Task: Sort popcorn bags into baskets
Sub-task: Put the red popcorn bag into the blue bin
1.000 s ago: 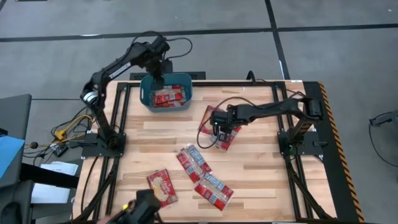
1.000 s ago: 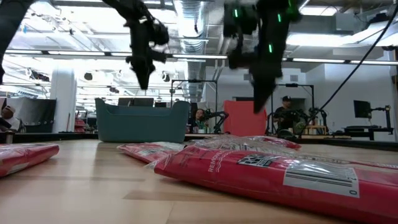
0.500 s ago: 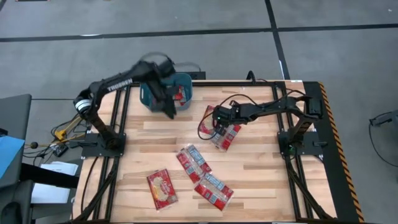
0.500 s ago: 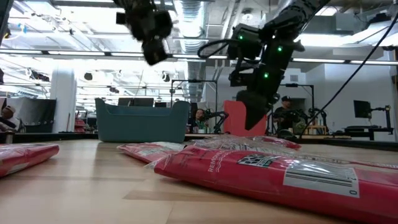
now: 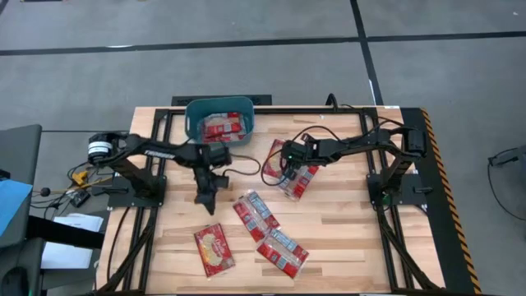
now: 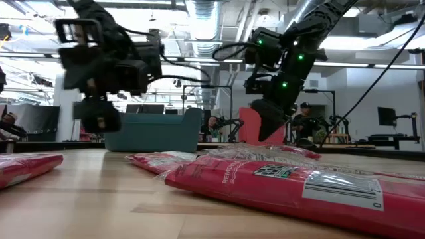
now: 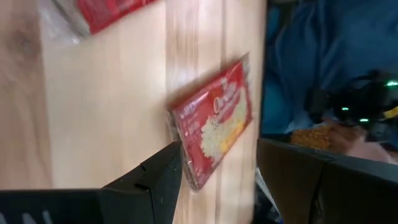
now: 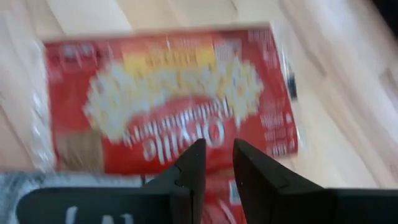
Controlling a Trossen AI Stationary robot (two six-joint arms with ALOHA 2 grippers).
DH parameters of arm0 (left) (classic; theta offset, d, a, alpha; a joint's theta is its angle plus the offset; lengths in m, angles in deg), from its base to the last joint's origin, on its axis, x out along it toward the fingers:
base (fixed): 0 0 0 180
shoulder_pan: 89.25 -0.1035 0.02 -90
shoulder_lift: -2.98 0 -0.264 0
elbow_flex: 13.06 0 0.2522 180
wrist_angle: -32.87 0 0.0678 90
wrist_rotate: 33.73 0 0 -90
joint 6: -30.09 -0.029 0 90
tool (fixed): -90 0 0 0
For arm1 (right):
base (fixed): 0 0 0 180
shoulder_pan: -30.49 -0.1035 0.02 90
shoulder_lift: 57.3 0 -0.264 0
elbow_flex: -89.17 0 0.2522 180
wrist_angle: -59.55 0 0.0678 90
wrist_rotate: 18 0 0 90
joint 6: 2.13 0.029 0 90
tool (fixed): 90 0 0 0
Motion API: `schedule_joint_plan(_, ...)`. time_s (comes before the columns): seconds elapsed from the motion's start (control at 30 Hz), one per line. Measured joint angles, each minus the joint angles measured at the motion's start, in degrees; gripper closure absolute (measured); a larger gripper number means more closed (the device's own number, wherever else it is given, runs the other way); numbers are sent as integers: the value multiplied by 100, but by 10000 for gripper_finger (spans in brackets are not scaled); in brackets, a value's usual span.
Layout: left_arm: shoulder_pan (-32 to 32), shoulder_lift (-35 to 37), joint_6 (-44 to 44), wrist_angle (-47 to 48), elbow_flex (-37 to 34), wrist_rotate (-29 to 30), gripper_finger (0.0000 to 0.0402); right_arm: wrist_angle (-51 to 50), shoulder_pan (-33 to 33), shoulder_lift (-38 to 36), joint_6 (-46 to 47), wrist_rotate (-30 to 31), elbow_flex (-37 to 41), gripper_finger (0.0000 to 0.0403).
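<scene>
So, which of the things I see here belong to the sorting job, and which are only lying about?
Job:
teal basket, popcorn bags inside it, loose popcorn bags on the table, left gripper above the table, right gripper over a bag.

Lying about:
yellow cable beside the table, white papers near it, a person in the room behind.

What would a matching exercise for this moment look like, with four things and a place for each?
Things:
1. left gripper
2. right gripper
3. teal bin
4. lone popcorn bag

Places:
A. at the table's far edge, popcorn bags inside
B. over the two bags on the table's right half
C. on the table's near-left part, apart from other bags
D. over bare wood mid-table, between the bin and the lone bag

Pairs: 1-D, 2-B, 3-A, 4-C
</scene>
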Motion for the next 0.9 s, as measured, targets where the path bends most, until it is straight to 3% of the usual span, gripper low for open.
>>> schedule_joint_plan(0.17,402,220,481,-740,-316,789,210,428,73,86,-57,-22,-7,296)
schedule_joint_plan(0.37,452,369,398,-920,-338,1566,210,561,278,616,15,-41,-11,296)
schedule_joint_plan(0.53,533,384,747,-1349,-338,2081,210,928,244,1008,47,-404,-77,296)
schedule_joint_plan(0.77,873,382,1337,-1898,-340,4209,210,1028,-194,1032,342,-645,-352,296)
schedule_joint_plan(0.9,926,382,2380,-2134,-340,5166,210,1340,-508,1058,439,-684,-399,296)
